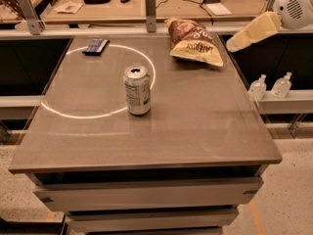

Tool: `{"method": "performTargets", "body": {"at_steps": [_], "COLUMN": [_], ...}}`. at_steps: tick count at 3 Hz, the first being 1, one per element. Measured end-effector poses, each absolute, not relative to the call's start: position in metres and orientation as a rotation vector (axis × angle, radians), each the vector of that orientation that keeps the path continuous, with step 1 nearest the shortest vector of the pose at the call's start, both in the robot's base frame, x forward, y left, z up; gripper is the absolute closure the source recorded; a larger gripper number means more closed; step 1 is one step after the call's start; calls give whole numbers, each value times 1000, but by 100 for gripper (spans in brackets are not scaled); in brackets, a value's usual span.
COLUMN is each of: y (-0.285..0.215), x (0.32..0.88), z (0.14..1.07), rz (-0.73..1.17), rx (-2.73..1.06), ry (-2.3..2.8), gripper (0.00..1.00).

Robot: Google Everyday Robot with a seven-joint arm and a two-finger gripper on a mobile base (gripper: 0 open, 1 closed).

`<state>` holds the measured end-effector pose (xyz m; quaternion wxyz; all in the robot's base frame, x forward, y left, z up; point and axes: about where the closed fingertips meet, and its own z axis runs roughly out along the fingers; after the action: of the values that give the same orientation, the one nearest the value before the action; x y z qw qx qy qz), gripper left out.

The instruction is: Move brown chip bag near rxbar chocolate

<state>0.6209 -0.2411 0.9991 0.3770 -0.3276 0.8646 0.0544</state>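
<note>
Claw (234, 44), cream-coloured, hung behind-right of silver-green drink can (137, 89), at grey bench (195, 126) edge; whether clenched or released, could not tell. Crinkled brown chip bag (195, 43) lay behind-right of can, just beside claw; flat dark-blue rxbar chocolate (95, 46) lay behind-left.

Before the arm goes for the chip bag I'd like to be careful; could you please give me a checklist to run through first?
1. Brown chip bag in view, lying at the far edge of the table: ok.
2. Hand near the bag: ok, just right of it, apart.
3. Bag held: not ok.
4. Rxbar chocolate visible, far left: ok.
5. Line from bag to bar free of the can: ok, the can stands nearer the front.
6. Bag near bar: not ok.
</note>
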Motion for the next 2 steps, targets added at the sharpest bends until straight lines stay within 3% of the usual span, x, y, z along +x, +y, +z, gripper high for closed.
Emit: {"method": "performTargets", "body": {"at_steps": [2], "y": [-218], "x": [651], "z": [970], "rz": [292], "rx": [-765], "ry": [2235], "gripper": [0]}}
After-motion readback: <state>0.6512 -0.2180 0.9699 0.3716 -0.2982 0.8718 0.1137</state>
